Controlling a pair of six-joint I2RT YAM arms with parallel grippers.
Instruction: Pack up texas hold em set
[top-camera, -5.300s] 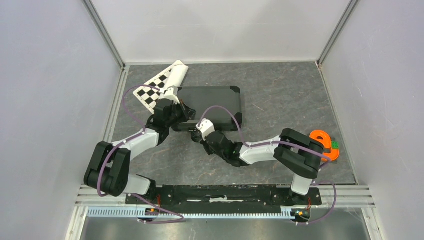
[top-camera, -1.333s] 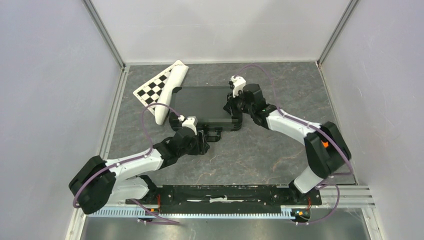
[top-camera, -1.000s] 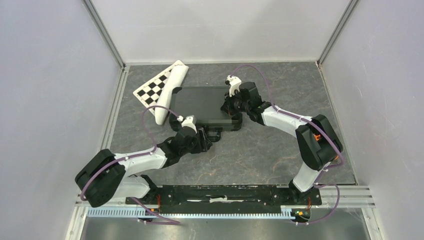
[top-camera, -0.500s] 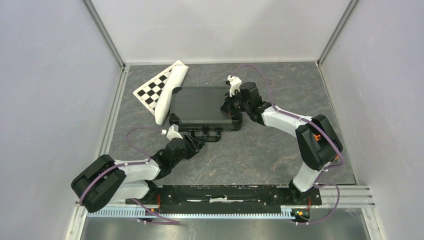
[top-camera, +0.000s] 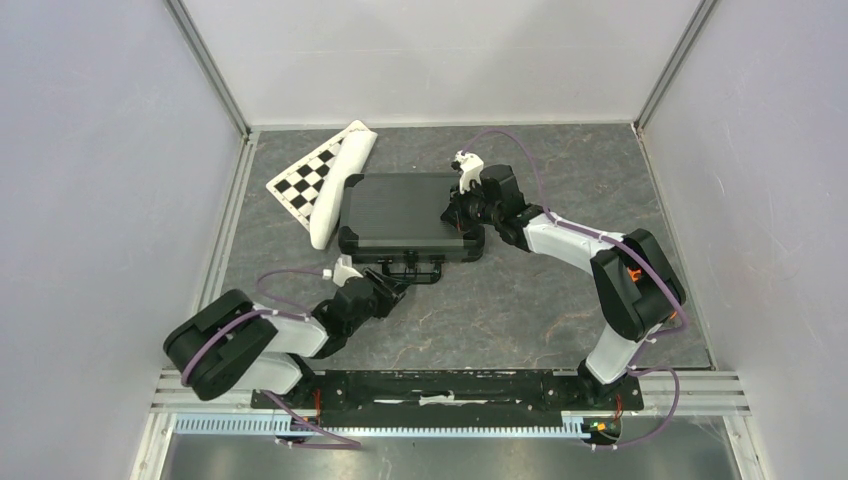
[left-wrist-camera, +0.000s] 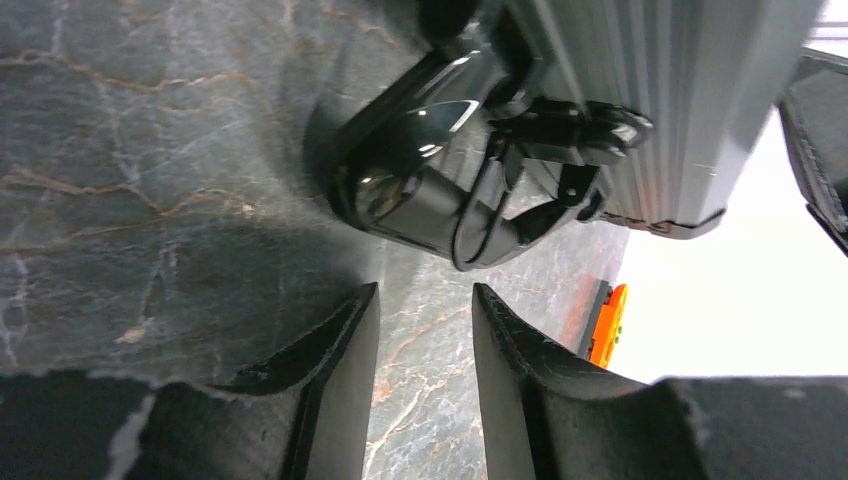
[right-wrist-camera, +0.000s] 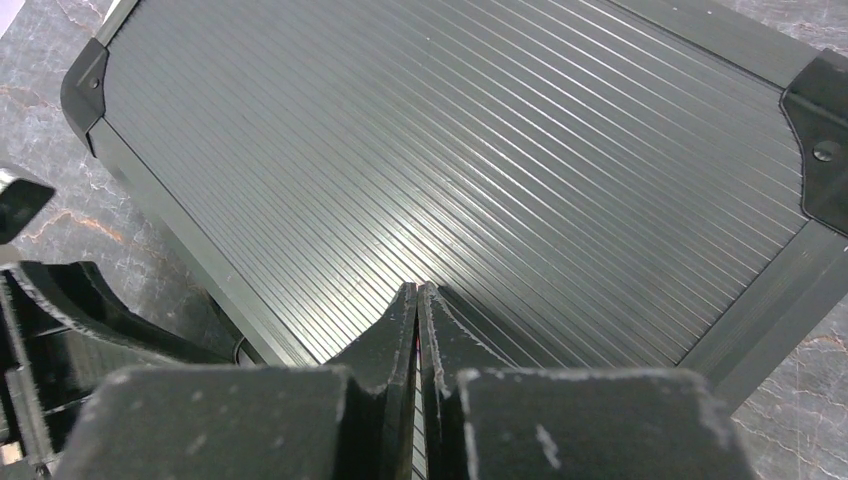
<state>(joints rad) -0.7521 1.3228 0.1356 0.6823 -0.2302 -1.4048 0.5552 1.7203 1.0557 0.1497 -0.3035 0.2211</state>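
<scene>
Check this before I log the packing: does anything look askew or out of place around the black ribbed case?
Only the black-and-white checkered board: its white edge curls up beside the black ribbed case, on its left. The case lies flat, lid down; nothing spilled.

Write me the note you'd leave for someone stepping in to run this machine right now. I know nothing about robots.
Left gripper: open, empty, low over the table, just short of the handle.
Right gripper: shut, tips down on the lid of the case, near its right end.
Case: flat on the table, lid down. No chips, cards or dice in view outside it.
Done: it seems packed and closed.
Left: I cannot tell whether it is latched. Check that, probably while the right gripper holds the lid down.
</scene>
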